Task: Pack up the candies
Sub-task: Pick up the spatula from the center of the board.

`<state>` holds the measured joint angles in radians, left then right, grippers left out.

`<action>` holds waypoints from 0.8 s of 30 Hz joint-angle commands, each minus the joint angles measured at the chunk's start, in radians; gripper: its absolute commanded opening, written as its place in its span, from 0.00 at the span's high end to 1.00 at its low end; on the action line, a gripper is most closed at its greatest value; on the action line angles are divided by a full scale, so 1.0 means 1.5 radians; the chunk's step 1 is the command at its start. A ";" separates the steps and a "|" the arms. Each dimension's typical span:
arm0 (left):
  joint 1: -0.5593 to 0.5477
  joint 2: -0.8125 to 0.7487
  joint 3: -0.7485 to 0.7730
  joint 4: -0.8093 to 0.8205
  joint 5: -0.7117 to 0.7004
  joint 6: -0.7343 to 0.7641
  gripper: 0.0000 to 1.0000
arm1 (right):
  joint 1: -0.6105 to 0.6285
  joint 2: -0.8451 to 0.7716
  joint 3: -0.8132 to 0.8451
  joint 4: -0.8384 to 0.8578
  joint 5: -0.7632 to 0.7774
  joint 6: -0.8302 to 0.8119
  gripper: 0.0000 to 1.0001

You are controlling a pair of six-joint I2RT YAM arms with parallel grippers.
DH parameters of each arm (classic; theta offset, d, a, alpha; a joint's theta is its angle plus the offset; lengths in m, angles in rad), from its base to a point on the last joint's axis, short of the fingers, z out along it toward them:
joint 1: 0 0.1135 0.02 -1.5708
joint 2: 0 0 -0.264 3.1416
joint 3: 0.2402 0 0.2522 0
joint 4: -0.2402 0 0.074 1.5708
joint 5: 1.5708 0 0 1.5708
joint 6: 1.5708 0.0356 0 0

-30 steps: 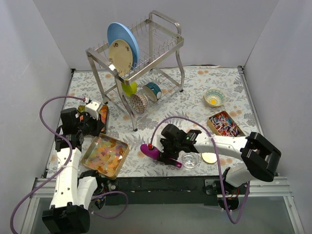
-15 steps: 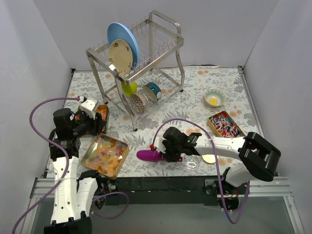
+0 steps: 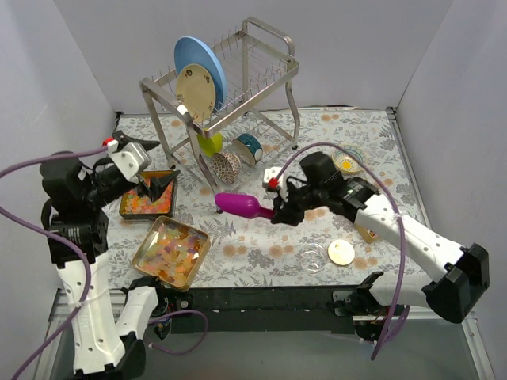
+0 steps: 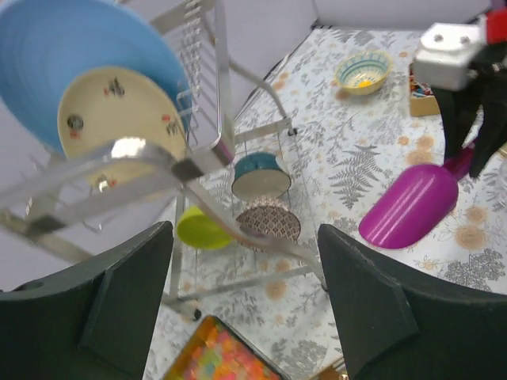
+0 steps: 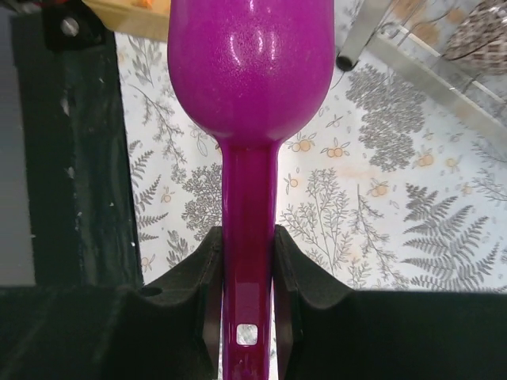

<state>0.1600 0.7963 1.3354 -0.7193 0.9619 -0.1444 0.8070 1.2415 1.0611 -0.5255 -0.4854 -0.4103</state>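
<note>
Yellow-orange gummies (image 3: 174, 247) fill a gold tray (image 3: 141, 257) on the bench (image 3: 261, 253), just nearer than the left tool (image 3: 162, 184). Tiny red-orange bits (image 3: 146, 204) sit in a dark tray (image 3: 123, 212) right under that tool, which is released, fingers wide, nothing between. Right tool (image 3: 279, 212) is clenched on the purple scoop (image 3: 238, 205) handle, scoop clear of the bench, bowl toward the left tool. Dish rack (image 3: 230, 95) stands beyond both.

The left arm (image 3: 85, 277) and right arm (image 3: 396, 226) are white tubes with bulky black joints, each trailing a purple cable (image 3: 47, 157); the left gripper (image 4: 245, 293) and right gripper (image 5: 247, 269) have matte black fingers (image 4: 119, 309)
</note>
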 commanded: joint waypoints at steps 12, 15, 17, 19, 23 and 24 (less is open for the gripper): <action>-0.258 0.296 0.169 0.026 0.053 0.208 0.34 | -0.298 0.110 0.278 -0.464 -0.446 -0.190 0.99; -0.270 0.280 0.129 0.016 0.057 0.280 0.35 | -0.302 0.137 0.303 -0.500 -0.473 -0.215 0.99; -0.281 0.251 0.045 0.059 0.041 0.303 0.36 | -0.302 0.148 0.307 -0.507 -0.488 -0.216 0.99; -0.295 0.198 -0.007 0.122 0.030 0.320 0.35 | -0.302 0.155 0.305 -0.514 -0.492 -0.216 0.99; -0.312 0.172 -0.064 0.126 0.018 0.351 0.37 | -0.302 0.163 0.308 -0.522 -0.502 -0.213 0.99; -0.319 0.172 -0.067 0.127 0.016 0.350 0.38 | -0.302 0.164 0.310 -0.523 -0.508 -0.208 0.99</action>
<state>-0.2943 1.0904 1.2617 -0.5911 1.0080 0.3042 0.3546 1.4803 1.4773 -1.2613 -1.1580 -0.7151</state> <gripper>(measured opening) 0.634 0.309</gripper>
